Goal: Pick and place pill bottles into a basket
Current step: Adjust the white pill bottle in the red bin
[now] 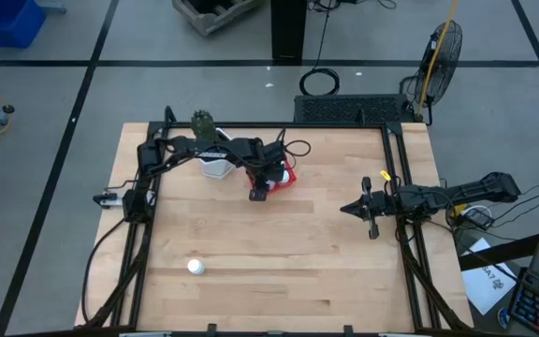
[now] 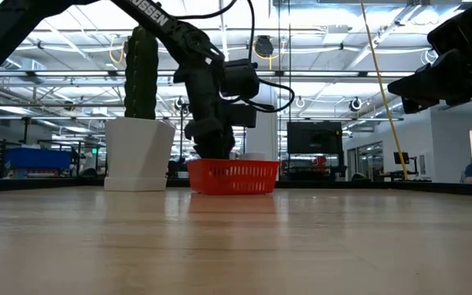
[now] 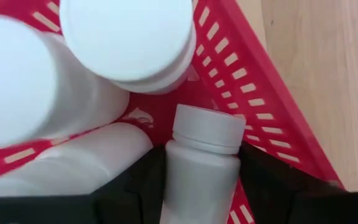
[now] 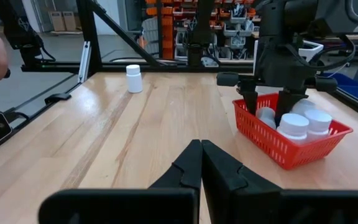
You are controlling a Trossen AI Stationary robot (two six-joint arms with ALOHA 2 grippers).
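Cactus [image 1: 202, 123] in its white pot [image 1: 215, 167] stands just beside my left arm, which reaches down into the red basket [image 3: 253, 93]. My left gripper [image 3: 202, 180] has a pill bottle [image 3: 201, 168] between its fingers, low in the basket; whether they grip it I cannot tell. Three more bottles [image 4: 294, 126] crowd close around it. One lone bottle [image 1: 195, 267] stands well apart on the table [image 1: 288, 253]. My right gripper [image 4: 201, 163] hovers shut over bare wood, far to the side.
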